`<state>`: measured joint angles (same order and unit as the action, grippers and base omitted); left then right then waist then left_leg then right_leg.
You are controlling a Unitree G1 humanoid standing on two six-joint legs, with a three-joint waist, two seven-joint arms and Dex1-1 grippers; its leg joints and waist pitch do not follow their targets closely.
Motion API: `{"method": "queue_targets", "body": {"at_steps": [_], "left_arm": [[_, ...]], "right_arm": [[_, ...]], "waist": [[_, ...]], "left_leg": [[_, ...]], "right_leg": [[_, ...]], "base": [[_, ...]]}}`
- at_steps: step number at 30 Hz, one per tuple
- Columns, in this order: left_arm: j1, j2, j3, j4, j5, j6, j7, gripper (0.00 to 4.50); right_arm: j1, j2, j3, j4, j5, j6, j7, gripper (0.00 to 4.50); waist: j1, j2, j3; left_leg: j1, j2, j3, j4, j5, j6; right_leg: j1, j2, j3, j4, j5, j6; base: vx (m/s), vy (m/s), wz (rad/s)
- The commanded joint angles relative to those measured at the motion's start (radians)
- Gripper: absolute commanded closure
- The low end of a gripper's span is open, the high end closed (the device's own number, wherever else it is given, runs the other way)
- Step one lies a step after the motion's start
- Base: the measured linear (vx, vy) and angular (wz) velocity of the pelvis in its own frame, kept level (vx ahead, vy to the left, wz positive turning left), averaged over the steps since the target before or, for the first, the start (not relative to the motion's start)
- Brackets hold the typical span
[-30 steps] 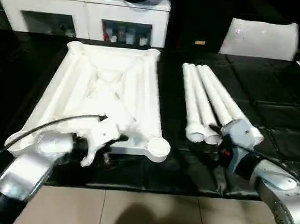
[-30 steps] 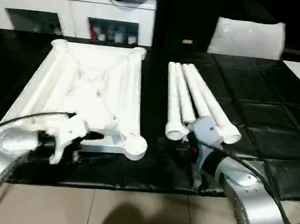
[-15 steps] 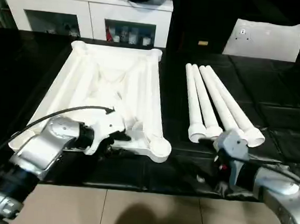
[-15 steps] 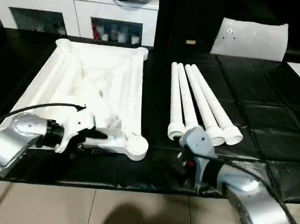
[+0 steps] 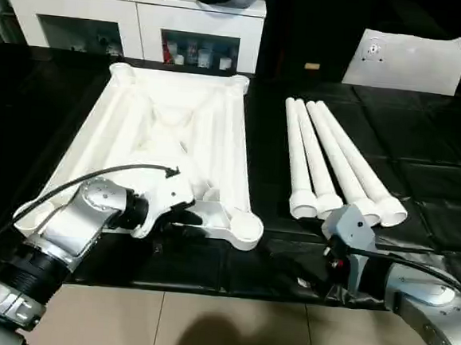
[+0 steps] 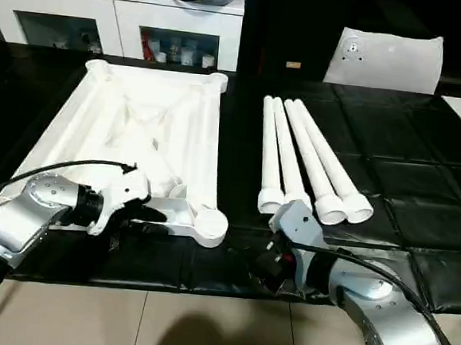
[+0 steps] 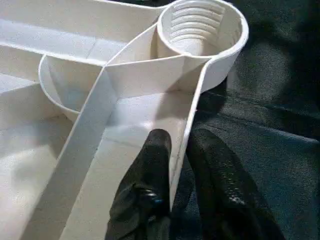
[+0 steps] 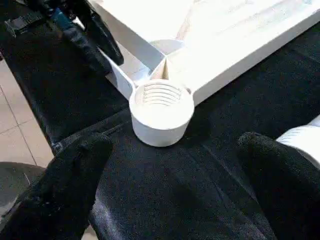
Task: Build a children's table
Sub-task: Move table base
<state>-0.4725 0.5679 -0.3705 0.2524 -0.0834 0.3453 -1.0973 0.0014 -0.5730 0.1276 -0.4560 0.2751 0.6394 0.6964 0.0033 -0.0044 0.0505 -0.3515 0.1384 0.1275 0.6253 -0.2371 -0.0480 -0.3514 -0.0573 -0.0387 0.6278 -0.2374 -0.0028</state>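
In the head camera's view, the white tabletop (image 5: 172, 148) lies upside down on the left half of the black padded counter (image 5: 422, 168), its X-shaped ribs facing up and a round socket at each corner. The four white legs (image 5: 335, 161) lie side by side to its right, touching one another, their wider ends toward the robot. The left gripper (image 5: 181, 213) reaches in from the left at the tabletop's near edge, just beside the near right corner socket (image 5: 244, 227), with a black cable arching over its silver forearm. The right gripper (image 6: 267, 259) hangs low over the counter's front edge, between that socket and the near ends of the legs, touching neither. Behind the counter stand a white cabinet (image 5: 135, 13) and, to the right, a white pillow-like block (image 5: 405, 58). In the left wrist view, the left gripper's two black fingers (image 7: 147, 175) are clenched on the tabletop's thin side wall (image 7: 182, 145), one inside the rim and one outside, a little way from the threaded socket. In the right wrist view, the right gripper's fingers (image 8: 65, 180) stand wide apart and released, grasping nothing; the threaded corner socket sits on the counter ahead of them, between the two, and beyond it the other gripper's black fingers (image 8: 97, 42) pinch the tabletop's rim.
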Motion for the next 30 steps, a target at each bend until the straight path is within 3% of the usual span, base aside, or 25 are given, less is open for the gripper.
{"method": "queue_targets", "body": {"at_steps": [1, 6, 7, 13, 16, 18, 20, 25, 26, 30], "left_arm": [[-0.013, -0.004, -0.006, 0.009, 0.012, -0.003, 0.002, 3.86], [-0.001, -0.019, 0.017, 0.008, 0.012, 0.011, 0.037, 4.23], [-0.001, -0.035, 0.032, 0.016, 0.016, 0.005, 0.075, 4.29], [0.013, -0.099, 0.079, -0.001, 0.008, 0.004, 0.184, 4.48], [0.019, -0.121, 0.074, -0.007, 0.017, -0.041, 0.203, 4.48], [0.02, -0.121, 0.068, -0.005, 0.02, -0.053, 0.199, 4.48], [0.019, -0.119, 0.065, -0.001, 0.025, -0.06, 0.198, 4.48], [0.028, -0.116, 0.07, -0.012, 0.006, -0.095, 0.165, 4.48], [0.028, -0.116, 0.071, -0.013, 0.005, -0.096, 0.164, 4.21], [0.036, -0.116, 0.101, -0.029, -0.023, -0.109, 0.164, 3.83]], "right_arm": [[0.001, -0.016, 0.008, -0.013, -0.004, -0.01, 0.004, 0.0], [0.001, -0.014, 0.007, -0.011, -0.005, -0.017, 0.002, 0.0], [0.001, -0.012, 0.006, -0.009, -0.006, -0.017, -0.001, 0.0], [-0.004, 0.004, -0.002, 0.001, -0.014, -0.021, -0.022, 0.0], [-0.007, 0.01, -0.002, 0.007, -0.017, -0.024, -0.03, 0.0], [-0.011, 0.011, 0.0, 0.009, -0.02, -0.025, -0.031, 0.0], [-0.014, 0.012, 0.002, 0.011, -0.021, -0.025, -0.034, 0.0], [-0.018, 0.014, -0.011, 0.01, -0.021, -0.024, -0.048, 0.0], [-0.018, 0.015, -0.012, 0.01, -0.021, -0.024, -0.049, 0.0], [-0.058, 0.077, -0.059, 0.038, -0.021, -0.01, -0.136, 0.0]], "waist": [[0.0, -0.002, -0.042], [-0.002, -0.003, -0.042], [-0.001, 0.002, -0.043], [-0.01, -0.006, -0.048], [-0.015, -0.009, -0.059], [-0.014, -0.007, -0.058], [-0.013, -0.007, -0.056], [-0.012, -0.006, -0.053], [-0.012, -0.005, -0.053], [-0.015, -0.005, -0.056]], "left_leg": [[-0.003, 0.086, -0.019, -0.092, -0.107, 0.062], [-0.005, 0.088, -0.019, -0.093, -0.098, 0.064], [-0.005, 0.087, -0.019, -0.093, -0.093, 0.065], [-0.011, 0.085, -0.019, -0.087, -0.061, 0.081], [-0.018, 0.081, -0.018, -0.075, 0.05, 0.129], [-0.018, 0.082, -0.017, -0.073, 0.069, 0.157], [-0.015, 0.085, -0.016, -0.074, 0.054, 0.164], [-0.014, 0.087, -0.017, -0.078, 0.01, 0.143], [-0.014, 0.087, -0.017, -0.078, 0.01, 0.142], [-0.011, 0.086, -0.016, -0.076, 0.034, 0.14]], "right_leg": [[0.03, -0.096, 0.057, -0.077, -0.1, -0.27], [0.032, -0.096, 0.057, -0.076, -0.087, -0.272], [0.032, -0.097, 0.057, -0.075, -0.078, -0.275], [0.038, -0.098, 0.057, -0.074, -0.028, -0.285], [0.04, -0.095, 0.055, -0.058, 0.129, -0.295], [0.037, -0.094, 0.053, -0.056, 0.166, -0.303], [0.035, -0.095, 0.052, -0.057, 0.144, -0.308], [0.035, -0.095, 0.052, -0.061, 0.08, -0.307], [0.035, -0.095, 0.052, -0.062, 0.079, -0.306], [0.031, -0.095, 0.051, -0.056, 0.113, -0.321]], "base": [[0.0, 0.0, 0.0], [0.0, 0.0, 0.0], [0.0, 0.0, 0.0], [0.0, 0.0, 0.0], [0.0, 0.0, 0.0], [0.0, 0.0, 0.0], [0.0, 0.0, 0.0], [0.0, 0.0, 0.0], [0.0, 0.0, 0.0], [0.0, 0.0, 0.0]]}}
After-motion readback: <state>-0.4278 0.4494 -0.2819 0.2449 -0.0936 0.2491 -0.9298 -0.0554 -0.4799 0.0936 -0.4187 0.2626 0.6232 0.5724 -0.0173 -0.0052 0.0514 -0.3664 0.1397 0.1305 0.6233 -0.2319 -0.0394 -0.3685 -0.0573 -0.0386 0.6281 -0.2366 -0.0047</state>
